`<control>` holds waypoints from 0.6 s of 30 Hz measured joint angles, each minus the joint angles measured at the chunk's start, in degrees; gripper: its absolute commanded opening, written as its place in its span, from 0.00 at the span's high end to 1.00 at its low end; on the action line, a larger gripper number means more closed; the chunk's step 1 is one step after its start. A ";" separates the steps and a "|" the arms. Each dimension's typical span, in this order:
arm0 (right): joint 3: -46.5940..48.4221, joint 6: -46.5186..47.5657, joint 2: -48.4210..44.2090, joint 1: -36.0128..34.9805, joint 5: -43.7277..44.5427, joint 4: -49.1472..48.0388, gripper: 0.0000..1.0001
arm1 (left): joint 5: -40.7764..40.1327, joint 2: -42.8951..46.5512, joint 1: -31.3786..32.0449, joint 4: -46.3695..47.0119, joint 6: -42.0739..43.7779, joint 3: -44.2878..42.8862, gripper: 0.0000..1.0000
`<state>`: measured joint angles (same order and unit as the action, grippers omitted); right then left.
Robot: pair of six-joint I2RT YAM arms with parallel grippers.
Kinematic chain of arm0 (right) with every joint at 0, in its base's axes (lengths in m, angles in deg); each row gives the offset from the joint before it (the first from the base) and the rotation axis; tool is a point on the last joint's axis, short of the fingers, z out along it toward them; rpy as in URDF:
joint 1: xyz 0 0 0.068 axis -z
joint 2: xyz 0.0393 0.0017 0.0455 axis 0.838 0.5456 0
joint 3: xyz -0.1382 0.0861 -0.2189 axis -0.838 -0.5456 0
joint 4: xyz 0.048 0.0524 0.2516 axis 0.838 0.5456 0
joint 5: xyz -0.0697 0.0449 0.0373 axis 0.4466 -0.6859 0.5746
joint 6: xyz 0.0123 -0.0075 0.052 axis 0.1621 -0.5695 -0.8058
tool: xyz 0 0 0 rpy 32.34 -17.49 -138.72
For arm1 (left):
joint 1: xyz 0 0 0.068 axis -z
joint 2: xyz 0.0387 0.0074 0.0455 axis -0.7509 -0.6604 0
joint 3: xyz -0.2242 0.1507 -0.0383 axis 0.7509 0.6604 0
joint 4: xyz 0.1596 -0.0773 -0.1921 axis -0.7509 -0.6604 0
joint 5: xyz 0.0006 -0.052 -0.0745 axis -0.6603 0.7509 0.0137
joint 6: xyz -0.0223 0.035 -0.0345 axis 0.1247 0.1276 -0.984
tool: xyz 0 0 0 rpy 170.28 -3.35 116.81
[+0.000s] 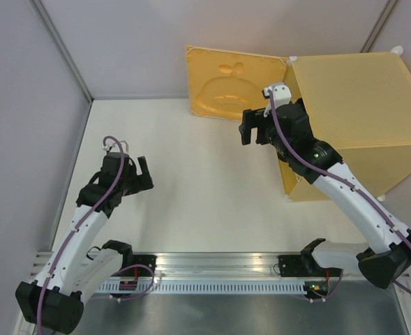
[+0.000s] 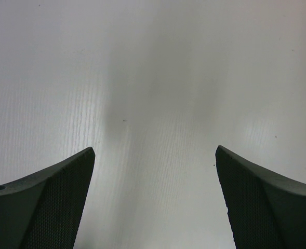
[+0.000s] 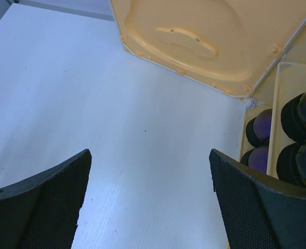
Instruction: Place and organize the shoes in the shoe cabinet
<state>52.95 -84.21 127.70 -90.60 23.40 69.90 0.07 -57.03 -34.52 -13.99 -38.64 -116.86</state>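
Note:
The shoe cabinet [image 1: 362, 112] is a yellow-orange cube at the back right, and its door [image 1: 233, 84] is swung open to the left. In the right wrist view the door [image 3: 194, 36] shows its embossed face. Beside it, inside the cabinet, stand two purple shoes [image 3: 262, 127] and, past a thin divider, two black shoes [image 3: 301, 111], heels outward. My right gripper [image 1: 250, 127] [image 3: 150, 151] hangs open and empty in front of the cabinet's opening. At the left, my left gripper [image 1: 144, 174] [image 2: 155, 150] is open over the bare white table, holding nothing.
Grey walls close the table at the left and back. A metal rail [image 1: 212, 272] carrying the arm bases runs along the near edge. White tabletop [image 1: 191, 181] lies between the two arms.

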 measured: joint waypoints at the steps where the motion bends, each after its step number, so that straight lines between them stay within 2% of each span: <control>1: -1.27 -0.02 -1.60 -0.04 -0.31 0.24 0.02 | 0.59 -0.02 0.00 0.35 0.26 0.00 0.00; 4: -2.12 0.42 -3.56 -0.09 -0.55 0.26 0.02 | 2.86 -0.33 0.00 1.51 0.74 -0.02 0.00; 7: 1.14 1.40 -1.38 -0.09 -0.31 1.20 0.02 | 4.33 -2.14 0.00 1.70 1.16 -0.83 0.00; 14: 20.68 3.39 13.27 0.74 -0.02 2.91 0.02 | 4.92 -6.60 0.00 1.79 1.92 -6.47 0.00; 18: 31.21 4.31 21.11 3.67 -2.62 2.99 0.02 | 4.83 -8.72 0.00 2.36 2.38 -9.46 0.00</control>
<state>84.16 -79.90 148.81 -86.93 20.77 72.89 4.90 -65.75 -34.52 -11.63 -36.26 -126.32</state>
